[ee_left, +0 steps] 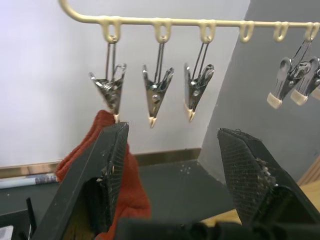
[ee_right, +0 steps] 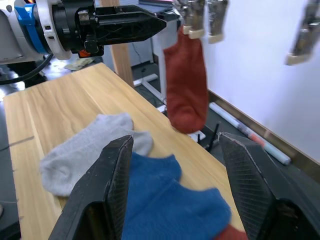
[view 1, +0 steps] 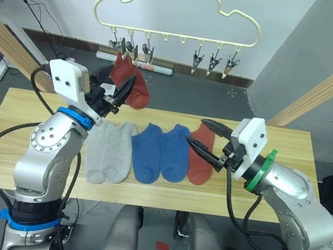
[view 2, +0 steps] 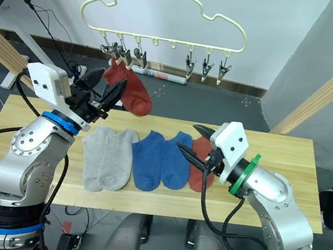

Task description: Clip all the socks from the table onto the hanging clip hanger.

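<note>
Table (view 1: 290,144) carries five socks in a row: two grey (view 1: 110,151), two blue (view 1: 162,151), one red (view 1: 200,159). Above hangs the clip hanger (view 1: 177,16), another red sock (view 1: 132,81) pinned at its leftmost clip (ee_left: 111,89). Left gripper (view 1: 115,96) spreads empty beside it; right gripper (view 1: 207,139) gapes over the tabled red one.

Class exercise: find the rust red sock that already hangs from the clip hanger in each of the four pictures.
Left eye: hanging red sock, upper left.
Right eye, upper left.
Left wrist, behind a finger.
Right wrist, upper centre.
Shared landmark: clip hanger.
</note>
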Controlling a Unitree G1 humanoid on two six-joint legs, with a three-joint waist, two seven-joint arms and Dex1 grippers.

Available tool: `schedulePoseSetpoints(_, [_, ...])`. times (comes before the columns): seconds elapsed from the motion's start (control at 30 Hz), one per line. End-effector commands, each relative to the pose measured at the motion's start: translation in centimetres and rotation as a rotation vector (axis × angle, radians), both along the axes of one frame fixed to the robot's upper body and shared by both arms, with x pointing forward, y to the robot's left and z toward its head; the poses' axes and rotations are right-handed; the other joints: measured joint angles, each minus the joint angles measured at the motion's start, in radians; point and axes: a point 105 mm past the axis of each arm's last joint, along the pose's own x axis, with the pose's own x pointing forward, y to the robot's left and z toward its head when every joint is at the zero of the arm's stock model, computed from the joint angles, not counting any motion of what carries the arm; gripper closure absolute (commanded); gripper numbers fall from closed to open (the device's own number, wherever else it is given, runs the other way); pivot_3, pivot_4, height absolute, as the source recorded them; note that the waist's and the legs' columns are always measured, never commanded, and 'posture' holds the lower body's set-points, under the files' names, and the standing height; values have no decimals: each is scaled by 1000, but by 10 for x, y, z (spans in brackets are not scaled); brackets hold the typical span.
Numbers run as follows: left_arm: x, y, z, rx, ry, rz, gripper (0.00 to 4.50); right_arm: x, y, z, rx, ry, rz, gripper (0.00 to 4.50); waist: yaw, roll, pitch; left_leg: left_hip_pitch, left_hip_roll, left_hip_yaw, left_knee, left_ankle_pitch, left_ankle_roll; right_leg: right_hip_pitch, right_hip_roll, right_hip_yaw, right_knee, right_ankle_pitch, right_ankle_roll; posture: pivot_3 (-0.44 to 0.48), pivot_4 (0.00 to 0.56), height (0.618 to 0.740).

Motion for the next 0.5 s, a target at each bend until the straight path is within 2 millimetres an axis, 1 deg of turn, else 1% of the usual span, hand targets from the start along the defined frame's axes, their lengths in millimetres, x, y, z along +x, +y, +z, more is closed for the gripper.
schedulePoseSetpoints(0.03, [-1,-3,9,15,-87,20,1407,-12,-3,9,13,-34,2,1681,-2,0,0,0,0,0,0,0,0,0,0,0,0,0,0,-55,431,740])
schedulePoseSetpoints(0.07, [0,-6,9,14,-94,7,1407,-12,-4,10,16,-32,-6,1681,-4,0,0,0,0,0,0,0,0,0,0,0,0,0,0,-55,431,740])
schedulePoseSetpoints(0.1, [1,-7,9,17,-107,14,1592,-13,-5,10,16,-30,-13,1658,-5,0,0,0,0,0,0,0,0,0,0,0,0,0,0,-77,434,740])
schedulePoseSetpoints(0.17, [6,-6,10,-8,-110,22,1956,-14,-6,10,14,-23,-18,1652,-10,0,0,0,0,0,0,0,1,0,0,0,0,0,0,-77,434,740])
schedulePoseSetpoints(0.27, [8,-7,9,1,-112,16,2886,-15,-6,10,13,-21,-20,1652,-19,0,0,0,-1,0,0,-2,4,0,0,0,0,0,0,-90,440,740])
schedulePoseSetpoints(0.3, [10,-5,12,0,-120,30,3111,-16,-6,11,13,-21,-20,1652,-20,0,0,0,-1,0,0,-2,4,0,0,0,0,0,0,-90,440,740])
schedulePoseSetpoints(0.5, [15,-1,22,-18,-145,62,3111,-17,-8,11,8,-17,-22,1652,-21,0,0,0,-1,0,0,-2,4,0,1,0,0,0,0,-89,444,740])
